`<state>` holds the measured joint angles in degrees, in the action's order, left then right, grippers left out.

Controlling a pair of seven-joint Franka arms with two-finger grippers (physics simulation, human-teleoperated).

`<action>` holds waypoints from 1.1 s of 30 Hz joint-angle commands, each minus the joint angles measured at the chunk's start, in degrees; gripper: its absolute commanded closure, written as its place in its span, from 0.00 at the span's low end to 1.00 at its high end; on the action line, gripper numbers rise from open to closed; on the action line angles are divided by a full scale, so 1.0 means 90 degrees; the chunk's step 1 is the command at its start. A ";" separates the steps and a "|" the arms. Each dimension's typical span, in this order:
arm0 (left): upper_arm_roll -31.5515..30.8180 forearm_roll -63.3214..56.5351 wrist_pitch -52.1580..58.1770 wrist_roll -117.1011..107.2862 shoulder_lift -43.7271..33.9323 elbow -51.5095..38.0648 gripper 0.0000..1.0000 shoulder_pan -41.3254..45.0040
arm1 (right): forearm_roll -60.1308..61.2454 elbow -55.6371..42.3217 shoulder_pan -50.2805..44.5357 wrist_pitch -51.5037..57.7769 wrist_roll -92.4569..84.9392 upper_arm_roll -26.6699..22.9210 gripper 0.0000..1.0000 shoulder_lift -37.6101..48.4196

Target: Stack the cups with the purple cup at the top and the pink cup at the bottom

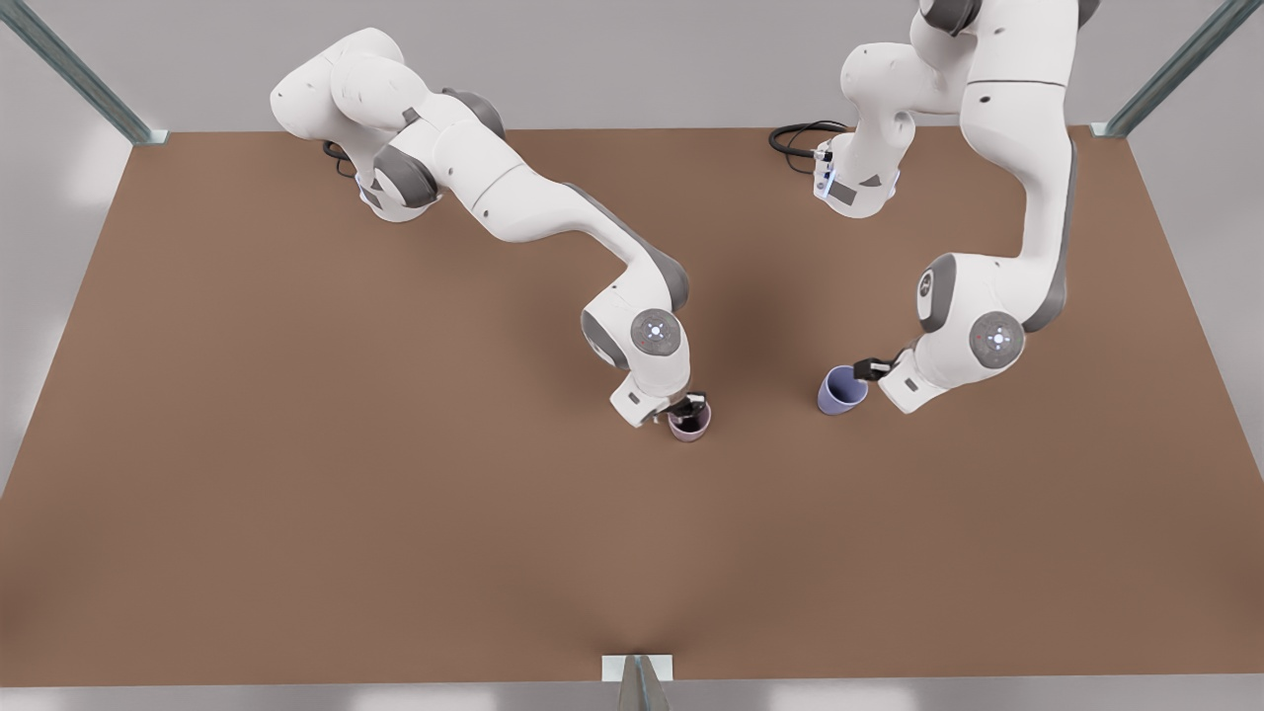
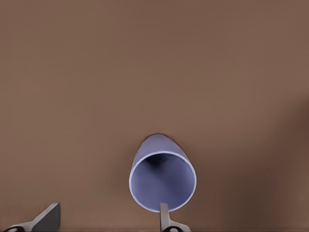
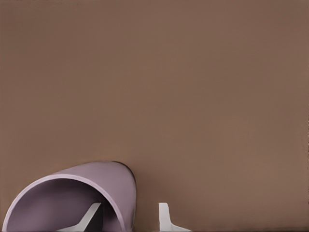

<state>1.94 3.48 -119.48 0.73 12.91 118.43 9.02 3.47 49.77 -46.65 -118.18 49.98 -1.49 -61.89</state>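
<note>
Two grippers work: the left gripper is wide open at the matte lavender tapered cup; the right gripper straddles the matte pink tapered cup's wall, not clamped, on the brown table.

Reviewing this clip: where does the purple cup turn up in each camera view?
Front view: the purple cup stands right of centre on the brown table, at the left gripper.
Left wrist view: purple cup, one finger at its rim.
Right wrist view: not in it.
Shared landmark: the brown table.
</note>
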 commanded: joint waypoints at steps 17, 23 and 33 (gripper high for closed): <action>-0.0029 0.0365 -0.1090 0.0036 0.0782 0.0288 0.58 0.0199 | -0.0229 0.4158 0.4147 0.2409 -0.5593 -0.0391 0.00 0.5665; -0.0039 0.0375 -0.1080 0.0026 0.0792 0.0268 0.79 0.0199 | -0.0611 0.3923 0.4929 0.1832 -0.6120 -0.0176 0.00 0.5363; -0.1182 0.0463 0.1332 -0.3098 0.1114 -0.2875 0.79 0.0434 | -0.0650 0.3416 0.6159 0.2301 -0.6003 0.0693 0.00 0.5460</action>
<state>-8.07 6.92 -115.05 -6.50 22.30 94.61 12.99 -2.56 81.27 7.38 -98.79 14.49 4.81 -12.62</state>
